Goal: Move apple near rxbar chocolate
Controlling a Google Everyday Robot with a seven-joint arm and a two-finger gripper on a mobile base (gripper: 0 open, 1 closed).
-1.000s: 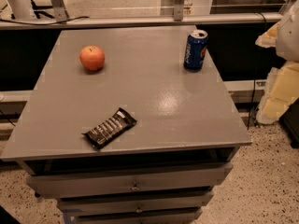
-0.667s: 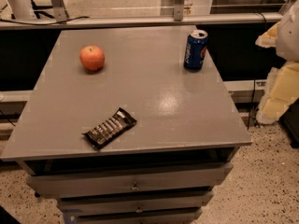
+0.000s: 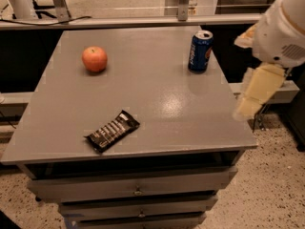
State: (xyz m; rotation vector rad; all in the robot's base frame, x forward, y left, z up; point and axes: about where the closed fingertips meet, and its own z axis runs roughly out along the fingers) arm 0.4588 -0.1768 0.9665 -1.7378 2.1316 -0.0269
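Three items on table [image 3: 157,94]: apple [image 3: 94,59] at back left, bar [image 3: 112,130] at front left, can [image 3: 200,51] at back right. Gripper [image 3: 255,92] off the right edge, about midway back; open or closed, cannot tell. Apple well apart from gripper, leftward across the table and farther back. Bar's long axis diagonal, front-left to back-right, with apple well behind it. Judged: reach already begun.
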